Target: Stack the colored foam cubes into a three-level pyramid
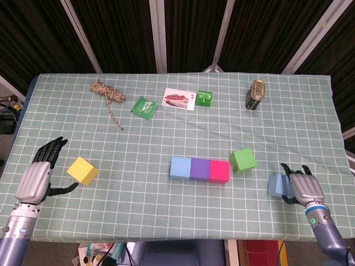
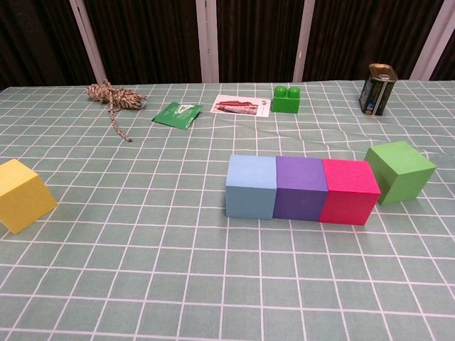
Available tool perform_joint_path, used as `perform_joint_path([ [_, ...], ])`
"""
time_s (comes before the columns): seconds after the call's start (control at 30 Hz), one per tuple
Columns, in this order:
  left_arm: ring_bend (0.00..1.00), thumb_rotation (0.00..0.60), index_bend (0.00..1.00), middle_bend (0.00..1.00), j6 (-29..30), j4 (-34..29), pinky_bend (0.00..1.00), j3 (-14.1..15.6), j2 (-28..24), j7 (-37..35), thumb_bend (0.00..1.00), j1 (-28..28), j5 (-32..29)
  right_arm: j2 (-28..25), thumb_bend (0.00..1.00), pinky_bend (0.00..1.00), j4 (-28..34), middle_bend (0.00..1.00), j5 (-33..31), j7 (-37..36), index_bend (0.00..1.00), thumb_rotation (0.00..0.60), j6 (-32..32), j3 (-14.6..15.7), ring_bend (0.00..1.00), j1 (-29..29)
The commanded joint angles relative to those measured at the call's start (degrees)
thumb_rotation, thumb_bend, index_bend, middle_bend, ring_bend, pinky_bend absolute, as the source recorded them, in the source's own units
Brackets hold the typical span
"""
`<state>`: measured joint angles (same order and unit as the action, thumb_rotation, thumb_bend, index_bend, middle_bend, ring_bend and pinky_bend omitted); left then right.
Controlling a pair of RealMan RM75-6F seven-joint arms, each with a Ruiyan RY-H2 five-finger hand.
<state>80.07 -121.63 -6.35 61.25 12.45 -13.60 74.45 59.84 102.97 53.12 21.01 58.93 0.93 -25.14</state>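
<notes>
The right robot hand point(image 1: 304, 188) grips a pale blue cube point(image 1: 275, 185) near the table's front edge.
</notes>
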Motion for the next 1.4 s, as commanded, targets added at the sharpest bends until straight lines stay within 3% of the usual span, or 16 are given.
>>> perform_joint_path([
  [0.03,0.00,0.600,0.00,0.00,0.0,-0.1,0.00,0.0,-0.1,-0.1,0.15,0.0,0.1,-1.4,0.31,0.00,2.0,0.38,1.2,-0.6,0.00,0.600,1.3,-1.1,0.26,0.1],
  [0.37,0.00,0.600,0.00,0.00,0.2,-0.7,0.00,-0.2,-0.7,-0.9,0.15,0.2,0.6,-10.0,0.31,0.00,12.4,0.39,-0.3,0.8,0.00,0.600,1.9,-6.2,0.26,-3.4],
  [0.63,0.00,0.600,0.00,0.00,0.3,-0.9,0.00,-0.4,-1.2,-1.6,0.15,0.3,0.6,-12.8,0.31,0.00,19.0,0.39,-4.9,5.3,0.00,0.600,0.6,-9.2,0.26,-8.3],
  [0.87,0.00,0.600,0.00,0.00,-0.3,-0.8,0.00,-0.4,-1.5,-2.1,0.15,0.2,0.1,-11.0,0.31,0.00,23.1,0.39,-9.3,11.0,0.00,0.600,0.7,-10.3,0.26,-13.2],
  [1.4,0.00,0.600,0.00,0.00,-0.5,-1.0,0.00,-0.8,-2.2,-3.2,0.15,0.2,-0.7,-1.4,0.31,0.00,25.0,0.40,-22.1,20.3,0.00,0.600,6.3,-11.8,0.26,-23.3],
])
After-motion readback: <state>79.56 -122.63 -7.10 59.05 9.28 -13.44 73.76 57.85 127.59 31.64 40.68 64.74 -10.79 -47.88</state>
